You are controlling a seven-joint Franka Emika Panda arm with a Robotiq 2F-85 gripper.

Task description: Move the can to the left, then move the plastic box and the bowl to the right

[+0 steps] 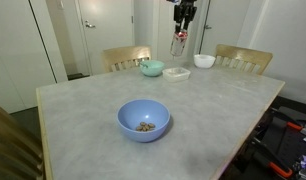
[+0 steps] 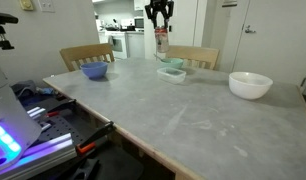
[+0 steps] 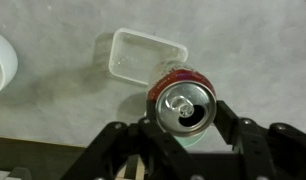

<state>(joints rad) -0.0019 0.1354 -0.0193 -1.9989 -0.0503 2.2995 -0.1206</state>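
**Can's up in the hand, riding above the far end of the worktop!**

The hand point(image 3: 186, 113) is clamped on the can point(image 3: 185, 101), one finger on each side, and the wrist view looks straight down on the open top. So the can is upright, with its long axis in line with the hand. In both exterior views the can point(image 1: 179, 44) appears to hang clear of the worktop point(image 1: 83, 110), close to the plastic box point(image 1: 176, 72). From the wrist, the plastic box point(image 3: 148, 57) lies just beyond the can, slightly to one side. That's the relation to watch, I'd say: the sideways carry has to clear that box before the can is set down. The bowl point(image 1: 143, 120) sits well apart, towards the near end of the worktop, and the box and bowl moves look not yet begun.
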